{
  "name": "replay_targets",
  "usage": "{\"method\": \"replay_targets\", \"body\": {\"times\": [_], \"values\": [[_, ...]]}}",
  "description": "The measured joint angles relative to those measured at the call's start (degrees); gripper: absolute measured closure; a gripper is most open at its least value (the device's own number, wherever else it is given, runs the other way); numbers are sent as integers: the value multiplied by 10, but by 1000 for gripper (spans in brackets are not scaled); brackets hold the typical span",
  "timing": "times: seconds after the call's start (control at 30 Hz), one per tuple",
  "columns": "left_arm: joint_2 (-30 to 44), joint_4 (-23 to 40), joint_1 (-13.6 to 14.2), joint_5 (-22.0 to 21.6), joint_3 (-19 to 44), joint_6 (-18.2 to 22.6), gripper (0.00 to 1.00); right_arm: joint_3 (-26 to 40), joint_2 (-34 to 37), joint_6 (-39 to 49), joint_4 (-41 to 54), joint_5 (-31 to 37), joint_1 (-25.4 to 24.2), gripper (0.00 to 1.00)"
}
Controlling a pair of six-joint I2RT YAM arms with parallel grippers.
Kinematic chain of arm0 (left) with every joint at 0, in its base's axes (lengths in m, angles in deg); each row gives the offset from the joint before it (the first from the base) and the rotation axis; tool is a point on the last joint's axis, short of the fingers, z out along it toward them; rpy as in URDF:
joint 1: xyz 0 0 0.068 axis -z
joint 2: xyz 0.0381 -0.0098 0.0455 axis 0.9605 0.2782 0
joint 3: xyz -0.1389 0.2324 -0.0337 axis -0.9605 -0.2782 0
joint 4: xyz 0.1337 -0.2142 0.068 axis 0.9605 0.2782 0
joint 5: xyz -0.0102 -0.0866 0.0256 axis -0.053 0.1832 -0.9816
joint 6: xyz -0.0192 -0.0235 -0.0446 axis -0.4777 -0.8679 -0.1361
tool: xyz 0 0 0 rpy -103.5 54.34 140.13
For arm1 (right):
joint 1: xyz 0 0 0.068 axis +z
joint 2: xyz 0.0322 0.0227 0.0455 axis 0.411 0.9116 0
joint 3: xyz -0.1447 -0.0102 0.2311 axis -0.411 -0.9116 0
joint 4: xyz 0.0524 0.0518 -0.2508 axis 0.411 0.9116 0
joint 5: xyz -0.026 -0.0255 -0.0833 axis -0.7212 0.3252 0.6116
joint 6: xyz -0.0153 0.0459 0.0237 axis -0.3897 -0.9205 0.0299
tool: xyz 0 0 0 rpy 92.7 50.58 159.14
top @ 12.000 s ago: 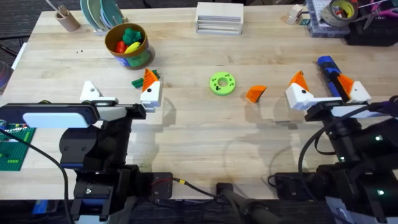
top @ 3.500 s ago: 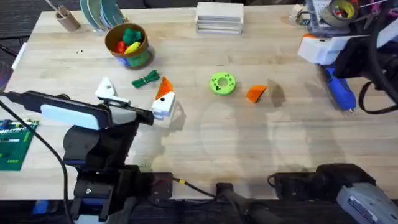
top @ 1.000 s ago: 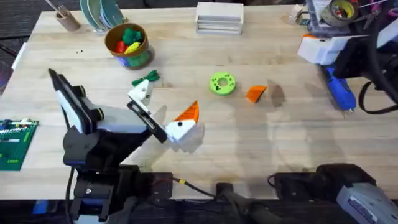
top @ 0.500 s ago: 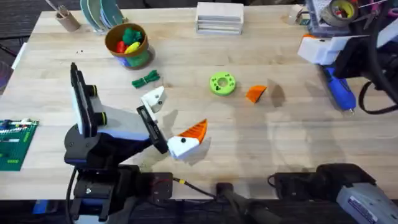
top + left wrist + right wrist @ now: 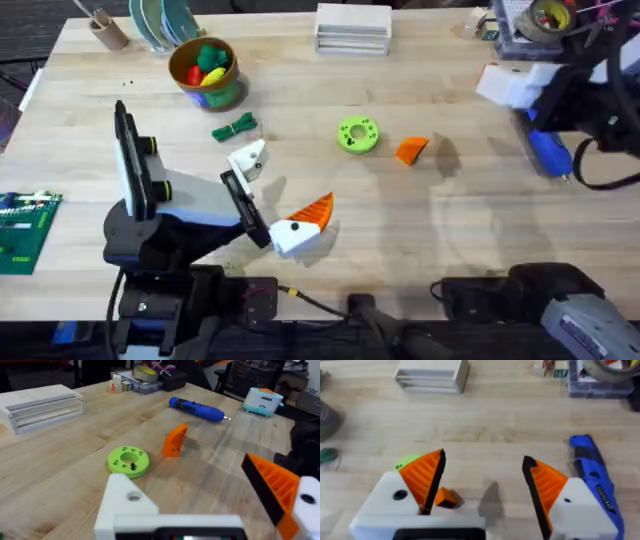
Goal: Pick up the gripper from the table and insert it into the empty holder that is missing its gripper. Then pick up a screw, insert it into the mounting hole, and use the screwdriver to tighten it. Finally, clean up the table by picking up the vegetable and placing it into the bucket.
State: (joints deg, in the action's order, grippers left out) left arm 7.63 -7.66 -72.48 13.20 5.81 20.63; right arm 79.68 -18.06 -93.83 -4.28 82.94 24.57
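Note:
The loose orange gripper [image 5: 411, 150] lies on the table right of the green disc [image 5: 357, 134]; the left wrist view shows it [image 5: 175, 440] standing on edge beyond the disc [image 5: 128, 461]. My left gripper [image 5: 278, 190] is open and turned sideways over the near middle. Its bare white holder [image 5: 247, 160] [image 5: 127, 505] has no finger; the other mount carries an orange finger [image 5: 312, 209]. My right gripper [image 5: 515, 85] [image 5: 485, 485] hovers open at the far right, above the blue screwdriver [image 5: 545, 150] [image 5: 592, 472]. The dark-green vegetable [image 5: 234, 127] lies near the bucket [image 5: 205, 72].
A white stack of trays [image 5: 352, 28] sits at the back middle. A tan cup with sticks [image 5: 108, 30] and plates stand back left, and a clutter box with tape [image 5: 545, 20] back right. A green circuit board [image 5: 20, 232] lies at the left edge.
Over the last second my left gripper swung right and nearer, then held still. My right gripper dropped slightly toward the screwdriver.

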Motion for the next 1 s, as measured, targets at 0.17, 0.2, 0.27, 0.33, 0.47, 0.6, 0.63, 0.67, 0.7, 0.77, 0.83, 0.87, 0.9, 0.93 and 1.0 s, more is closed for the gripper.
{"method": "replay_targets", "body": {"times": [0.17,0.2,0.27,0.33,0.47,0.6,0.63,0.67,0.7,0.77,0.83,0.87,0.9,0.93,1.0], "values": [[0,0,0,1,0,0,8,10,13,15,66,-23,14,10],[0,0,0,2,0,1,8,18,21,24,86,-25,24,10],[0,2,0,7,0,7,8,38,38,45,123,-27,47,10],[0,2,0,11,0,16,9,66,62,70,164,-29,73,11],[0,2,0,13,0,27,8,108,112,102,209,-29,110,10],[0,2,0,13,0,31,8,115,163,116,224,-29,125,10],[0,2,0,14,0,31,8,115,172,117,224,-29,126,10],[0,2,0,14,0,31,8,115,182,118,223,-31,126,10],[0,2,0,14,0,31,8,115,189,119,223,-31,126,10],[0,2,0,14,0,31,8,115,202,120,223,-33,126,10],[0,2,0,14,0,31,8,115,215,120,222,-34,126,10],[0,2,0,14,0,31,8,115,243,123,219,-35,129,10],[0,2,0,15,0,31,8,115,253,126,219,-35,132,10],[0,2,0,15,0,31,8,115,265,130,219,-35,136,10],[0,2,0,15,0,31,8,115,287,135,217,-35,145,10]]}}
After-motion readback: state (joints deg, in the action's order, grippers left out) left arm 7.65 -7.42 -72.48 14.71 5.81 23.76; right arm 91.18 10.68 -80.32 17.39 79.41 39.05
